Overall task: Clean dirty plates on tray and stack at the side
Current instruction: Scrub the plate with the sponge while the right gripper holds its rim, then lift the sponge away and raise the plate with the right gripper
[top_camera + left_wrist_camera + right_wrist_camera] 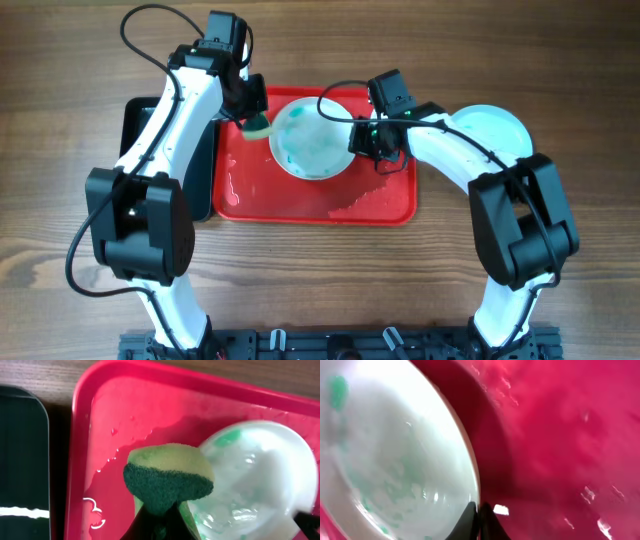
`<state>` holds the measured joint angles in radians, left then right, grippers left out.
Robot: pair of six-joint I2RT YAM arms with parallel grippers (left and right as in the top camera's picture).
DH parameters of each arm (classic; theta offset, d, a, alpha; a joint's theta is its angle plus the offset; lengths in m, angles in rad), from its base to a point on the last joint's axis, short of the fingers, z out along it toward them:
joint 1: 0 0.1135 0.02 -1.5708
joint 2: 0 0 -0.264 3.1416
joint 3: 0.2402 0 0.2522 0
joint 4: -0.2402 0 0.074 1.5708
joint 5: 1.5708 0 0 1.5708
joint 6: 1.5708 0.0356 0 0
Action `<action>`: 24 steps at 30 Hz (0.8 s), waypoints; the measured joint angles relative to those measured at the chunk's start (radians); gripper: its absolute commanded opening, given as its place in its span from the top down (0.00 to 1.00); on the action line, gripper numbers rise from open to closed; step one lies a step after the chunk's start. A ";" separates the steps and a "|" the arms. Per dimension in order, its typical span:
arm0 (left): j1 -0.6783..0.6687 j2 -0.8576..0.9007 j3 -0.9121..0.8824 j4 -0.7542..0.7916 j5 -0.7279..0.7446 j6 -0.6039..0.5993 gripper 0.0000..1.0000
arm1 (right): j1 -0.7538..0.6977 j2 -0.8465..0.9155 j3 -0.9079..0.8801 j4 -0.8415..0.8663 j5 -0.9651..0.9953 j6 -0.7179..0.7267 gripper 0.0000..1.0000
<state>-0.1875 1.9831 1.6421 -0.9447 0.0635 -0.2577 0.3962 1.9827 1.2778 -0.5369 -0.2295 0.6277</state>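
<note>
A white plate [312, 140] with teal-green smears sits tilted on the wet red tray [380, 205]. My right gripper [362, 140] is shut on the plate's right rim; in the right wrist view the fingers [479, 510] pinch the rim of the plate [395, 455] above the tray [560, 435]. My left gripper [250, 105] is shut on a green sponge [259, 127] at the plate's left edge. In the left wrist view the sponge [167, 477] hangs over the tray [110, 435], beside the plate [255, 475]. A pale turquoise plate [492, 130] lies on the table to the right, under the right arm.
A black tray [140, 115] lies left of the red tray, partly under the left arm; it also shows in the left wrist view [22, 460]. Water drops and foam lie on the red tray's front part [350, 208].
</note>
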 measured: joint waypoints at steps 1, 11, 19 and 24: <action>0.000 0.000 0.000 -0.004 0.000 0.000 0.96 | 0.000 -0.011 0.003 -0.047 0.027 -0.010 0.96; 0.000 0.000 0.000 -0.006 0.000 0.000 0.96 | 0.000 -0.118 0.007 -0.111 0.215 -0.166 0.75; 0.000 0.000 0.000 -0.006 0.000 0.000 0.96 | -0.009 -0.051 0.006 0.006 0.220 -0.351 0.68; 0.000 0.000 0.000 -0.006 0.000 0.000 0.96 | -0.025 -0.005 0.006 0.050 0.220 -0.417 0.67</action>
<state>-0.1875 1.9831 1.6421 -0.9508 0.0635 -0.2577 0.3714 1.9778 1.2839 -0.4866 -0.0093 0.2108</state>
